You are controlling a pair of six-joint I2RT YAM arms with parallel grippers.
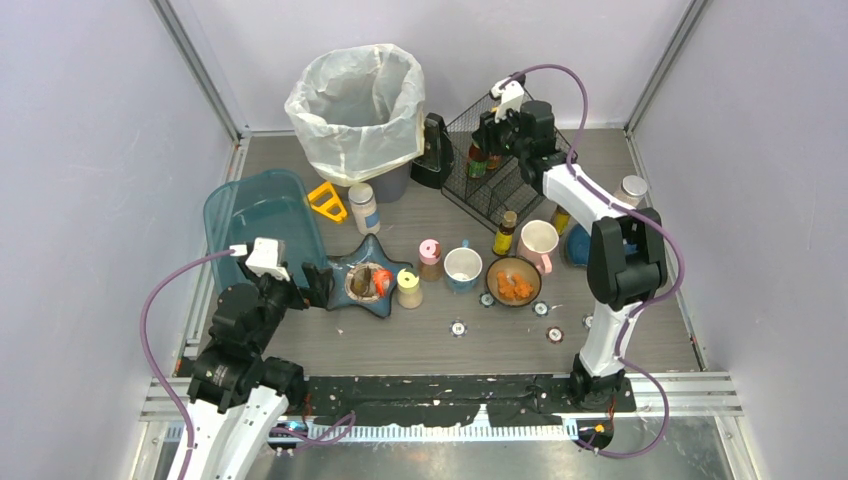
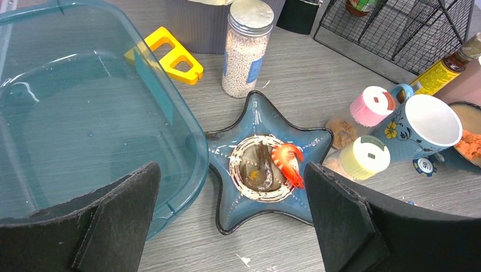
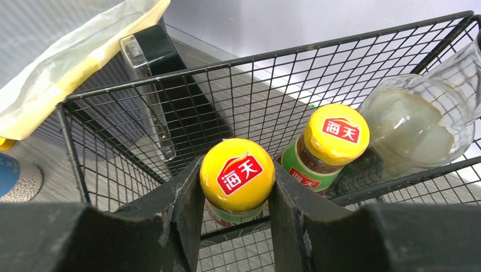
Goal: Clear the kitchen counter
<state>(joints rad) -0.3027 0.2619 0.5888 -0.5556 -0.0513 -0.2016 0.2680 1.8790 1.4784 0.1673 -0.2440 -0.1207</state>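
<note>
Clamping a yellow-capped jar (image 3: 237, 174), the right gripper (image 3: 237, 198) hangs in the far wire rack (image 3: 170, 107). The left gripper (image 2: 231, 167) gapes empty beside a star-shaped dish (image 2: 309, 141).

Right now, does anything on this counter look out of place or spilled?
Yes: small round chips lie scattered loose on the kitchen counter in front of the blue mug and the food bowl.

Before the left hand (image 2: 230, 168) stands the star dish (image 2: 260, 112), teal tub (image 2: 195, 148) crowding beside.
</note>
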